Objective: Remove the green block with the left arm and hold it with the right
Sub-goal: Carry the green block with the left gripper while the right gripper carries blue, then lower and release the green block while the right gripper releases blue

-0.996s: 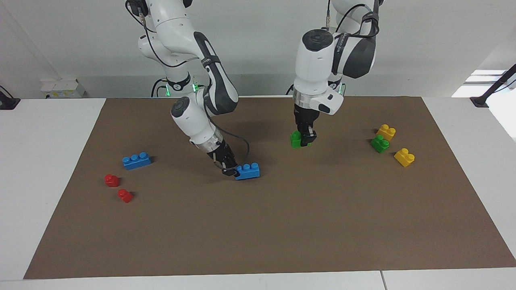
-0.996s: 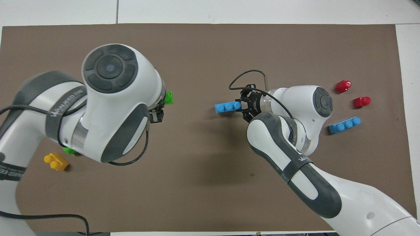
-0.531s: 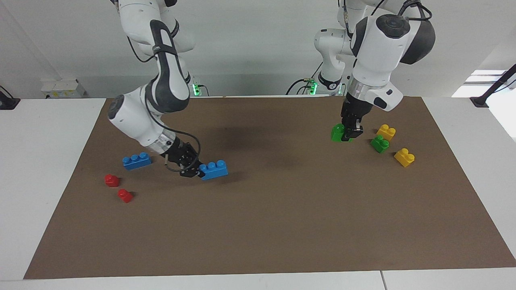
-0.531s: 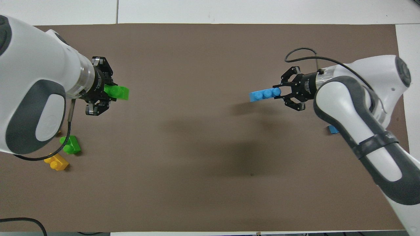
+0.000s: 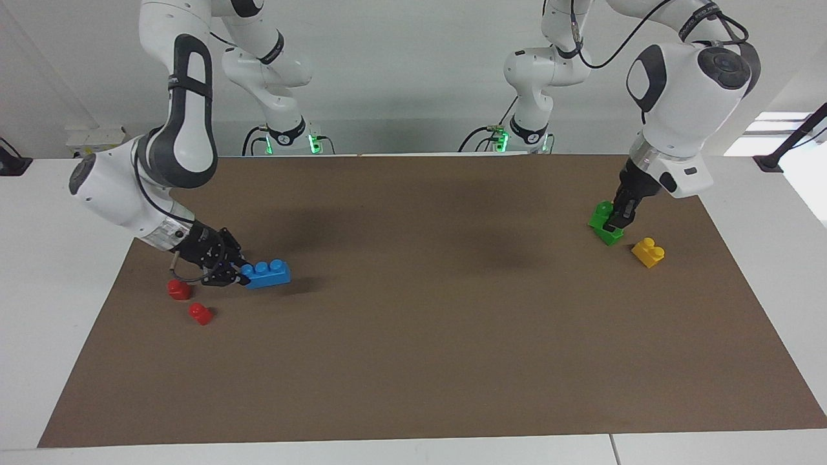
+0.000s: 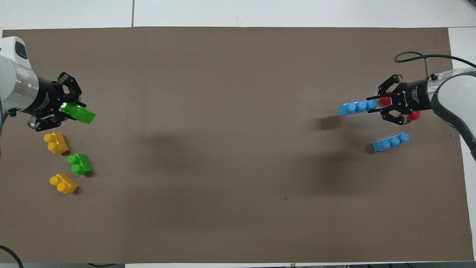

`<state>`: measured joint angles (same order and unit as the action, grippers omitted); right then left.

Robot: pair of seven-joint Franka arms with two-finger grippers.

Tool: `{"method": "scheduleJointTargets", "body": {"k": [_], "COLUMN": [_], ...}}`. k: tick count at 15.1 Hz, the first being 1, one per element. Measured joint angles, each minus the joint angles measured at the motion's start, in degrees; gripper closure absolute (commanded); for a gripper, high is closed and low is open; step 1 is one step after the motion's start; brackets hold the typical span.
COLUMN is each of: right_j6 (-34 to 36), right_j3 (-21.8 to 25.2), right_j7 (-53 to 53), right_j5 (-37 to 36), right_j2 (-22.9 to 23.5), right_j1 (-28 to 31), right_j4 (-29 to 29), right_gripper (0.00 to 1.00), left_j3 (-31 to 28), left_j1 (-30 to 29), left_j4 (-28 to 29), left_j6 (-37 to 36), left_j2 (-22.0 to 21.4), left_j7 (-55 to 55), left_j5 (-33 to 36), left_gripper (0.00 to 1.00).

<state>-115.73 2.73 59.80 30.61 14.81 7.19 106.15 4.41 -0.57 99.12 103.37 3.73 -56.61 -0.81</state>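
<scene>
A: What did the left gripper (image 6: 64, 108) have?

B: It was closed on the green block (image 6: 79, 113), carried in the air over the left arm's end of the surface (image 6: 230, 149). The block stuck out from the fingers toward the middle of the surface, its long axis running roughly along the gripper's reach.

A: And the right gripper (image 5: 227, 270)?

B: Clamped on one end of a blue brick (image 5: 266, 274), over the right arm's end, well apart from the green block.

A: So which arm was nearer?

B: The left, plainly. I judged setting the block down among the yellow bricks (image 6: 56, 143) was its job.
</scene>
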Motion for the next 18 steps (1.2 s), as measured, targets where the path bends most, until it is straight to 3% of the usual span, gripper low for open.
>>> {"method": "scheduleJointTargets", "body": {"k": [4,9,18], "right_j6": [0.95,0.56,-4.92], "right_j3": [-0.02,-0.27,-0.67], "right_j7": [-4.42,-5.21,-5.21], "right_j5": [-0.5,-0.5,-0.5], "right_j2": [2.31,5.85,7.13], "right_j1": [3.7,4.2,3.85], "right_j4": [-1.22,-2.74,-0.87], "right_gripper": [1.0,1.0,1.0], "left_j3": [0.0,-0.03,-0.02], "left_j1": [-3.06,-6.33,-9.54], "left_j4": [5.27,10.9,13.95], "left_j6": [6.48,14.53,24.86], "left_j2": [-0.12,0.28,6.8], "left_j7": [8.61,16.17,24.32], "left_j5": [-0.1,-0.13,-0.15], "left_gripper": [1.0,1.0,1.0]}}
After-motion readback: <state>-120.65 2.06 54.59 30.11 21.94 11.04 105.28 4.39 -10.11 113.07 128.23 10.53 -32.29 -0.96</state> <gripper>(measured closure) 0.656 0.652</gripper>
